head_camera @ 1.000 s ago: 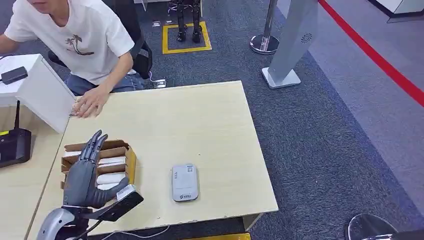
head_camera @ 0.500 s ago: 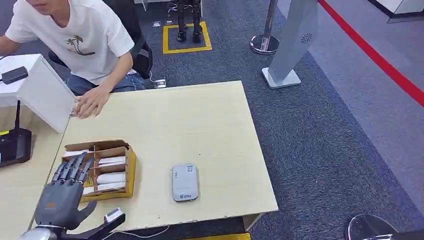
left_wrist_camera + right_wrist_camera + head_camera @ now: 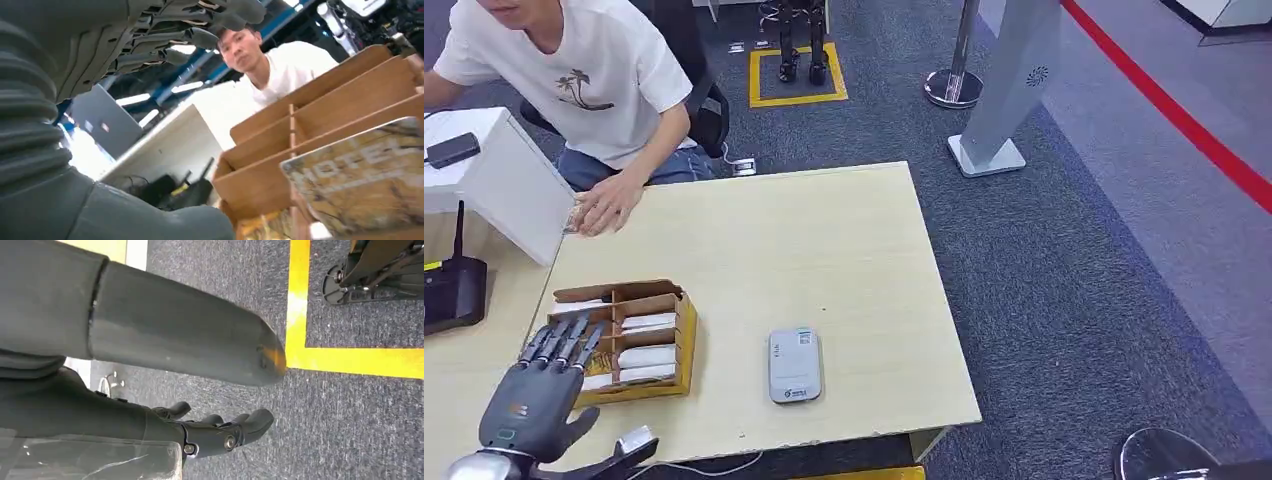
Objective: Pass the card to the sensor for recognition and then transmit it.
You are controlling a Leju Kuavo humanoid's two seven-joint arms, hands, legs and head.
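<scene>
Several white cards point(image 3: 646, 349) stand in a brown slotted cardboard box point(image 3: 686, 340) on the left of the light wooden table point(image 3: 844, 250). The grey sensor pad point(image 3: 794, 365) lies flat to the right of the box, near the front edge. My left hand point(image 3: 536, 397) hovers at the box's near-left corner with its fingers spread, and it holds nothing. The left wrist view shows that hand point(image 3: 75, 75) above the box point(image 3: 310, 130), with a printed card point(image 3: 365, 175) close up. My right hand point(image 3: 165, 335) hangs over the carpet, fingers loosely extended and holding nothing.
A person point(image 3: 574, 70) sits at the table's far left with a hand point(image 3: 604, 205) resting on it. A white partition point(image 3: 514, 185) and a black router point(image 3: 452, 290) stand to the left. A stanchion point(image 3: 954, 85) and a grey stand point(image 3: 1009, 90) rise beyond the table.
My left hand has drawn back from over the card box toward the table's near-left corner, mostly in the first half second. The cards and sensor have not moved.
</scene>
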